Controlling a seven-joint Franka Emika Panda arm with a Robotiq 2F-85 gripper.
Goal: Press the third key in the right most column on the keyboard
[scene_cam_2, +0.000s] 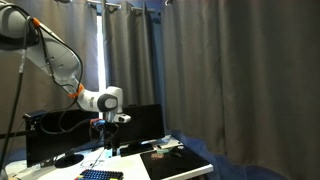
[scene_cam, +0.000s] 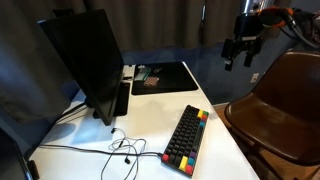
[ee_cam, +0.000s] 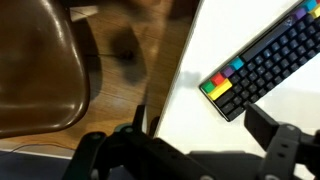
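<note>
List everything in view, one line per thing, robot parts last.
keyboard: one, black with red, yellow, green and blue edge keys, on the table's near end
monitors: two, black, standing on the table
mouse mat: one, black, at the table's far end
cables: a few, thin and dark, between monitor and keyboard
table: one, white
chair: one, brown, beside the table
curtains: grey, backdrop
robot arm: one, white
end effector: one, black, open, raised above the table's edge
</note>
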